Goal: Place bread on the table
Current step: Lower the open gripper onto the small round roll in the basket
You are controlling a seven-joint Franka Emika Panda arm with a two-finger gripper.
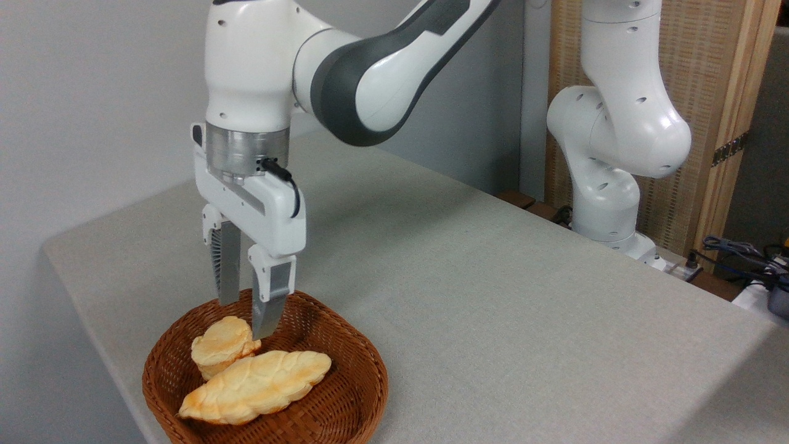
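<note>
The end effector (245, 317) hangs at a slight tilt over the back of the wicker basket (345, 394), its two fingers spread fully open and nothing held. The bread (222, 353), the small round bun, sits in the basket's left half, leaning against the longer braided loaf (256, 386) that lies across the front. One fingertip (262, 327) looks to be just at the bun's upper right edge; whether it touches I cannot tell from here. I would judge this the reach-in step, just ahead of the grasp: the fingers need to come down on either side of the bun, so they may have to shift left first. The braided loaf is pressed up against the bun, so a careless close could catch or drag it. The basket's raised rim stands just behind the fingers, which leaves little slack at the back. Beyond that, the counter (493, 296) runs broad and bare to the right, giving plenty of room to set the bun down; the left and near edges are close to the basket, so placing rightward seems safer.
</note>
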